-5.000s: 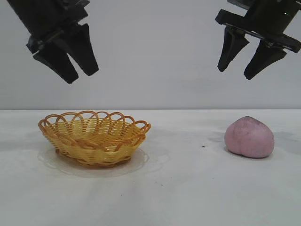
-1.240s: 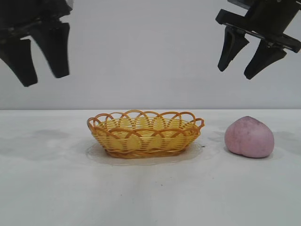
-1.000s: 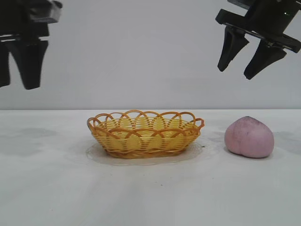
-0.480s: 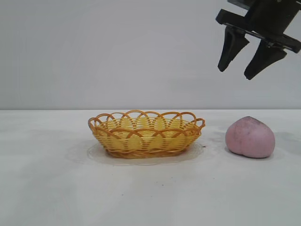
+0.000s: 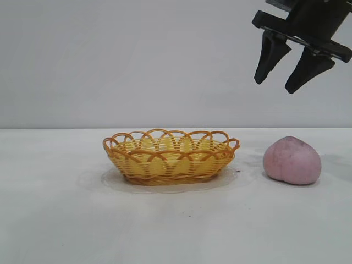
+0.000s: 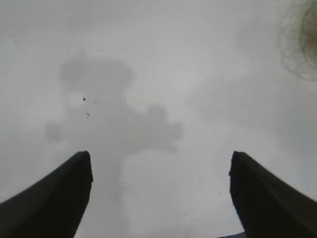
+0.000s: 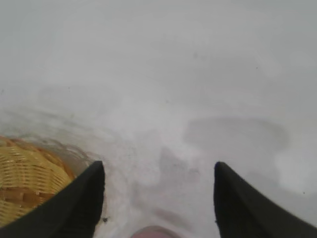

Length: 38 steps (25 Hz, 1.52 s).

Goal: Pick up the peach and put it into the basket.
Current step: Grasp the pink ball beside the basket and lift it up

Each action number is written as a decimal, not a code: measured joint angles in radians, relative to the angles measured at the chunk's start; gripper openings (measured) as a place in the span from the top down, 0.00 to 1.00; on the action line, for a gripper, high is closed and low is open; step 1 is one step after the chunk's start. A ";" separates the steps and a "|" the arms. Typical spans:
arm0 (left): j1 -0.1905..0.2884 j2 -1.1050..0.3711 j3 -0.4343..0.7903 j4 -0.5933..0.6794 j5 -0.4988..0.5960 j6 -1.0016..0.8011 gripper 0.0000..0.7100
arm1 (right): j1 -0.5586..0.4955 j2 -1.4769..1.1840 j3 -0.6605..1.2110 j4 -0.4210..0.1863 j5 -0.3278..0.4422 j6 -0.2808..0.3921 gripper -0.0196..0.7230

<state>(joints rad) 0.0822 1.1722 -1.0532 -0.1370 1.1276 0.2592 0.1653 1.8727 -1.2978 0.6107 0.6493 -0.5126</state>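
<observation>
The yellow-orange wicker basket sits on the white table near the middle, empty. Right of it, a small gap away, lies the pale pink peach. My right gripper hangs open high above the peach and slightly to its left, nothing between its fingers. In the right wrist view this gripper looks down on bare table, with part of the basket to one side and a sliver of the peach at the frame's edge. The left gripper is out of the exterior view; its wrist view shows it open over bare table.
The white table runs wide on both sides of the basket, backed by a plain grey wall. A faint shadow surrounds the basket's base. A blurred brownish patch shows at the left wrist view's corner.
The left gripper has moved off the left of the exterior view. Five seconds ago the basket stood farther left; it has stayed put over the last second. The right gripper and peach have held still.
</observation>
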 joint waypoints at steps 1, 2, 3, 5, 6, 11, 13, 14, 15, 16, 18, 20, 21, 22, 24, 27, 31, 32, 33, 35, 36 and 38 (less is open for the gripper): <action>0.000 -0.048 0.019 -0.002 0.000 0.000 0.23 | 0.000 0.000 0.000 0.000 0.000 0.000 0.36; 0.000 -0.086 0.041 -0.002 0.002 -0.005 0.23 | 0.000 0.000 0.000 0.000 0.000 0.000 0.36; 0.000 -0.131 0.062 -0.002 0.011 -0.013 0.23 | 0.000 0.000 0.000 0.000 0.001 0.000 0.36; 0.000 -0.217 0.104 -0.002 0.024 -0.022 0.23 | 0.000 0.000 0.000 0.000 0.002 0.000 0.36; 0.000 -0.252 0.130 -0.002 0.029 -0.024 0.23 | 0.000 0.000 0.000 0.000 0.002 0.000 0.36; 0.002 -0.465 0.267 -0.016 0.041 -0.026 0.23 | 0.000 0.000 0.000 0.000 0.002 0.000 0.36; 0.002 -0.543 0.332 -0.031 0.035 -0.026 0.23 | 0.000 0.000 0.000 0.000 0.002 0.000 0.36; 0.002 -0.582 0.365 -0.034 0.026 -0.026 0.23 | 0.000 0.000 0.000 0.000 0.002 0.000 0.36; 0.002 -0.621 0.393 -0.036 0.018 -0.026 0.23 | 0.000 0.000 0.000 0.000 0.002 0.000 0.36; 0.002 -0.652 0.424 -0.036 0.013 -0.026 0.23 | 0.000 0.000 0.000 0.000 0.002 0.000 0.36; 0.002 -0.727 0.475 -0.036 0.009 -0.026 0.23 | 0.000 0.000 0.000 0.000 0.003 0.000 0.36; 0.002 -0.795 0.518 -0.036 0.003 -0.026 0.23 | 0.000 0.000 0.000 0.000 0.009 0.000 0.36; 0.002 -0.833 0.538 -0.036 -0.006 -0.026 0.23 | 0.000 0.000 0.000 0.000 0.009 0.000 0.36; 0.002 -0.871 0.552 -0.034 -0.008 -0.033 0.23 | 0.000 0.000 0.000 0.000 0.011 0.000 0.36; 0.002 -0.941 0.563 -0.027 -0.008 -0.049 0.23 | 0.000 0.000 0.000 0.000 0.013 0.000 0.36; 0.002 -1.057 0.563 -0.027 -0.008 -0.049 0.23 | 0.000 0.000 0.000 0.000 0.014 0.000 0.36; 0.002 -1.181 0.563 -0.027 -0.004 -0.050 0.23 | 0.000 0.000 0.000 0.000 0.015 0.000 0.36; 0.002 -1.189 0.563 -0.027 -0.004 -0.050 0.23 | 0.000 0.000 0.000 -0.002 0.017 0.000 0.36; 0.002 -1.190 0.563 -0.027 -0.004 -0.053 0.23 | 0.000 0.000 -0.001 0.000 0.014 0.000 0.36; 0.002 -1.190 0.563 -0.027 -0.004 -0.064 0.23 | 0.000 0.002 -0.001 0.000 0.016 0.000 0.36; 0.002 -1.190 0.563 -0.025 -0.004 -0.067 0.23 | 0.000 0.002 -0.001 0.000 0.016 0.000 0.36; 0.002 -1.190 0.563 -0.025 -0.004 -0.074 0.23 | 0.000 0.002 -0.001 -0.002 0.017 -0.023 0.36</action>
<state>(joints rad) 0.0839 -0.0177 -0.4903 -0.1623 1.1236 0.1849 0.1653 1.8743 -1.2985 0.6084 0.6658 -0.5351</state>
